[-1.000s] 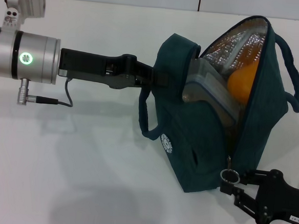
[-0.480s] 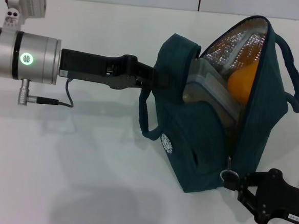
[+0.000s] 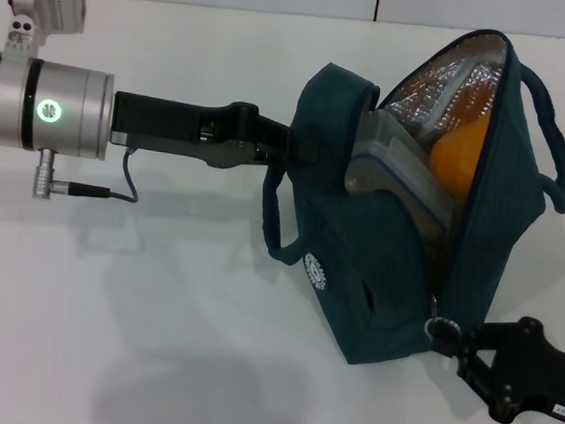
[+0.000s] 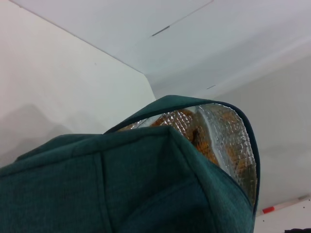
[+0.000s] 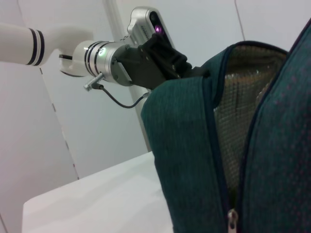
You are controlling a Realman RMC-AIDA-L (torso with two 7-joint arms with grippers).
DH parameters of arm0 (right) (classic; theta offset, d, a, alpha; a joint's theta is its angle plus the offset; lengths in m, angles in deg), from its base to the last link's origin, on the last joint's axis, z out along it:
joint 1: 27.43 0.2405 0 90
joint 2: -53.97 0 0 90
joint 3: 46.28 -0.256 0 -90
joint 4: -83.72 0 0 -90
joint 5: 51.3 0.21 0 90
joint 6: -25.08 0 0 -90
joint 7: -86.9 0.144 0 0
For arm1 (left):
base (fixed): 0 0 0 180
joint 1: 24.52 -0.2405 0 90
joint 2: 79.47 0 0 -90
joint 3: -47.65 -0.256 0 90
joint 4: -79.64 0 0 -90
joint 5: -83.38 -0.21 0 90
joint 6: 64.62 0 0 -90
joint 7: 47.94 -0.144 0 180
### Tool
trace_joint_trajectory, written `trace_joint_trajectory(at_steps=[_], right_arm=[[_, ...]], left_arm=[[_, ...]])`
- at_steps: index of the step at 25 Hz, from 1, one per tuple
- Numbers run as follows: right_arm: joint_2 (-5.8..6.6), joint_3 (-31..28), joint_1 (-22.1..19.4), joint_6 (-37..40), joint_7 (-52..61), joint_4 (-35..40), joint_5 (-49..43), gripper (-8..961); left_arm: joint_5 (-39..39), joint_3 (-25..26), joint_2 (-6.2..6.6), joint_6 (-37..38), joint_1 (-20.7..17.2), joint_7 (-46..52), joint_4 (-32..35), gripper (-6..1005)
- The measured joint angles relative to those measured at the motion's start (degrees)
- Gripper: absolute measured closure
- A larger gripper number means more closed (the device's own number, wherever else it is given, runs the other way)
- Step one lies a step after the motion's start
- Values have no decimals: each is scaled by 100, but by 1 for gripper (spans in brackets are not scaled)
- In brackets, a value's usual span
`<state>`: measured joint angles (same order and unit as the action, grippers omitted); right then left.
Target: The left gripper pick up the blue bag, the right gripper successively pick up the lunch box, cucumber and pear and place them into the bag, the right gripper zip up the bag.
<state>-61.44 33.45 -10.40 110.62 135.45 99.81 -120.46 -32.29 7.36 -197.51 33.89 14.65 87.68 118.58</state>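
Observation:
The blue bag (image 3: 385, 277) leans on the white table with its mouth open, showing the silver foil lining. Inside it the lunch box (image 3: 401, 177) stands on edge, and the orange pear (image 3: 461, 152) rests behind it. The cucumber is hidden. My left gripper (image 3: 292, 150) reaches in from the left and is shut on the bag's upper left edge, its fingertips covered by fabric. That fabric (image 4: 121, 184) fills the lower part of the left wrist view. At the bag's lower right corner my right gripper (image 3: 458, 343) is shut on the zipper's ring pull (image 3: 441, 329). The zipper slider (image 5: 232, 218) shows in the right wrist view.
One loop handle (image 3: 549, 143) sticks out at the bag's right side and the other (image 3: 272, 221) hangs down on its left. A cable (image 3: 119, 186) droops from the left arm's silver wrist (image 3: 47, 108). The white table (image 3: 159, 310) stretches in front and to the left.
My right gripper has closed on the ring pull and shifted right, and the ring has followed it slightly. The bag and the left arm have stayed where they were.

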Motion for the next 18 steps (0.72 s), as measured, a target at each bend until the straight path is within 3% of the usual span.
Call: trace_joint_trajectory(at_steps=[18], right_arm=[[37,-513,-327,923,-450,1,329,931]], left_arm=[[49,0,0,10,-29,-178,0,949]])
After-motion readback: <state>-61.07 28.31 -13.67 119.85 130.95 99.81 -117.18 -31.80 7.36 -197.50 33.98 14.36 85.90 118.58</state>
